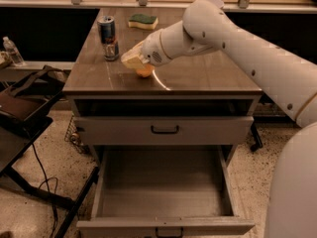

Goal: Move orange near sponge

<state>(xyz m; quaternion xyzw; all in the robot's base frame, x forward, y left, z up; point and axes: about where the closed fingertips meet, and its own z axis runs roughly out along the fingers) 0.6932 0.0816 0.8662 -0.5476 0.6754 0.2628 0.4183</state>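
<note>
a: claw?
b: claw (132,61) low over the desk (208,78), pinching the orange (145,73).
a: sponge?
b: sponge (143,21) at the desk's far edge, well apart from the orange.

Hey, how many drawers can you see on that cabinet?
2: a closed drawer just under the top's open slot, and an open drawer pulled out at the bottom. The pincer is up on the tabletop, at the orange.
</note>
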